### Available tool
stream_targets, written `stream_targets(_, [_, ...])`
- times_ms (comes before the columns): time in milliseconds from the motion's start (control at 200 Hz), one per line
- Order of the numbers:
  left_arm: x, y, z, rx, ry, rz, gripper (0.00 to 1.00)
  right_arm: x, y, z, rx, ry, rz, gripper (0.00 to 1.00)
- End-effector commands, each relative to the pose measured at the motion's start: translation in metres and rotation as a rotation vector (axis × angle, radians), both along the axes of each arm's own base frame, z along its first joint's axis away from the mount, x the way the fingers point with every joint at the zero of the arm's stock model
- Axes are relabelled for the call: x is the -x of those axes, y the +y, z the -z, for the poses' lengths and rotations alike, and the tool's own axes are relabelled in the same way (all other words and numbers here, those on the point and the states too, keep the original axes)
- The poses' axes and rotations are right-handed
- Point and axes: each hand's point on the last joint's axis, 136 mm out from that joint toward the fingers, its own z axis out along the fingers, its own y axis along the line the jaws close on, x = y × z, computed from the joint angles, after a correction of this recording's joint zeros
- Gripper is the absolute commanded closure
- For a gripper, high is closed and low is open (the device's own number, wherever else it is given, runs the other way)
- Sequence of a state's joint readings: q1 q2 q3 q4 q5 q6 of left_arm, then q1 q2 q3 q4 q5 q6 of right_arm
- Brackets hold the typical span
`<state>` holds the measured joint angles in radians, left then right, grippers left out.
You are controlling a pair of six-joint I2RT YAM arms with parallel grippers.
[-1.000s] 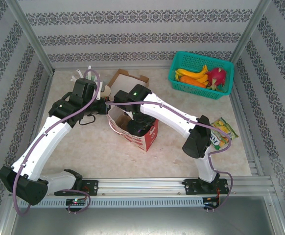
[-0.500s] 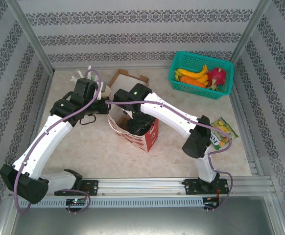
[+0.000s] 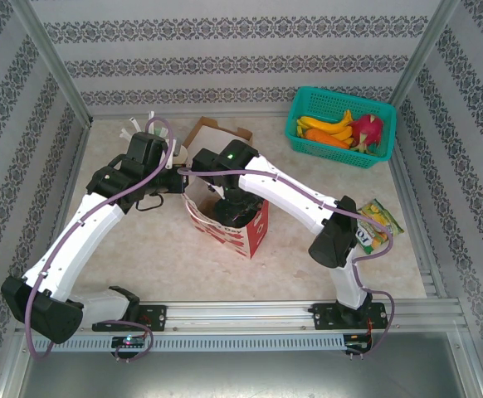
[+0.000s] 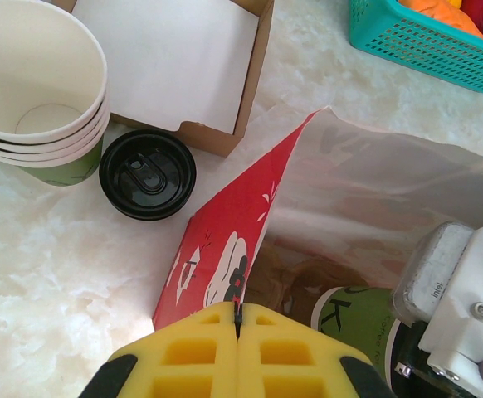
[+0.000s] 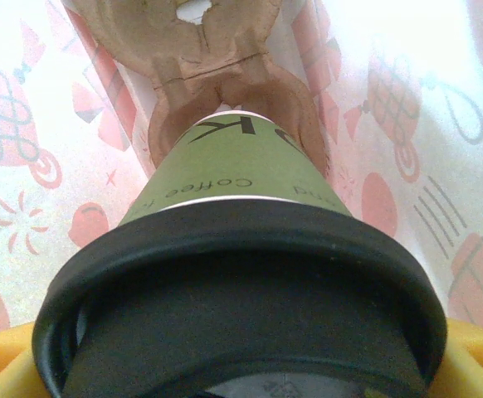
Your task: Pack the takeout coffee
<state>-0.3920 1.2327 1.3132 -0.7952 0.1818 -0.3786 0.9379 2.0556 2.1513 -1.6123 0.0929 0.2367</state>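
The surface [image 3: 163,249] is pale cream, mottled like marble. The walls [image 3: 225,50] around it are papered in grey-and-white ornamental stripes, with metal posts [image 3: 51,58] at the corners.

In the overhead view a teal basket [image 3: 308,137] of fruit stands at 1 o'clock. An open cardboard box [image 3: 217,133] lies at 12 o'clock and a green-yellow snack packet [image 3: 376,224] at 3 o'clock. Near the centre stands a red-and-white bag [image 3: 254,234].

The left wrist camera shows a stack of paper cups [image 4: 38,91] at 10 o'clock. A loose lid [image 4: 148,174] lies flat just beside the stack, against the box's near wall.

The left tool [image 4: 237,325] is clenched on the bag's rim, where the red edge runs in between its yellow fingers [image 4: 192,356].

The right tool [image 3: 231,212] reaches down into the bag and grasps the coffee cup [image 5: 229,166]. Its yellow fingers [image 5: 5,361] stand wide apart at either side of the cup's top.

The coffee cup is olive green with dark lettering and a thin white band. A glossy black lid [image 5: 241,282] caps it, with a raised rim. The cup is inside the bag, and its base points at a brown pulp carrier [image 5: 217,50] on the bag's floor. I cannot tell whether it is seated there. From the left wrist camera its green side [image 4: 358,319] shows at 5 o'clock, under the bag's translucent wall.
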Motion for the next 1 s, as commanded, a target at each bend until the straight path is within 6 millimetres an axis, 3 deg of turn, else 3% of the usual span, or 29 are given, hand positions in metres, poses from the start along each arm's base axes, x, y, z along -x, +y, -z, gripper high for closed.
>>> stream_targets(0, [-0.003, -0.001, -0.012, -0.006, -0.041, 0.006, 1.0, 0.005, -0.019, -0.002, 0.087, 0.032, 0.0, 0.48])
stream_targets(994, [-0.002, 0.002, -0.01, -0.015, -0.039, -0.004, 1.0, 0.004, -0.033, 0.003, 0.151, 0.038, 0.003, 0.48])
